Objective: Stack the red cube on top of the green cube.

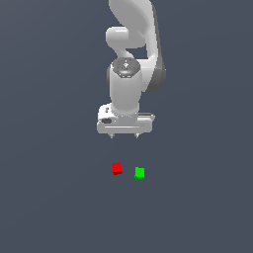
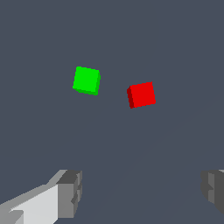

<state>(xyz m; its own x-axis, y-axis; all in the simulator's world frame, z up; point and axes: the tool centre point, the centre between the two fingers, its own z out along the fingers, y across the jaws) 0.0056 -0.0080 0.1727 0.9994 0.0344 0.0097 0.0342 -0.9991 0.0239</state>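
The red cube point(image 1: 116, 168) lies on the dark grey floor, with the green cube point(image 1: 140, 173) a short gap away toward the exterior view's right. Both rest flat and apart from each other. My white gripper point(image 1: 124, 135) hangs well above them and slightly behind, open, with nothing between its short fingers. In the wrist view the red cube point(image 2: 141, 94) and the green cube point(image 2: 86, 80) lie ahead of the gripper point(image 2: 142, 192), whose grey fingertips point(image 2: 70, 192) stand wide apart.
The dark grey floor point(image 1: 54, 197) stretches around the cubes. The white arm point(image 1: 131, 44) rises behind the gripper.
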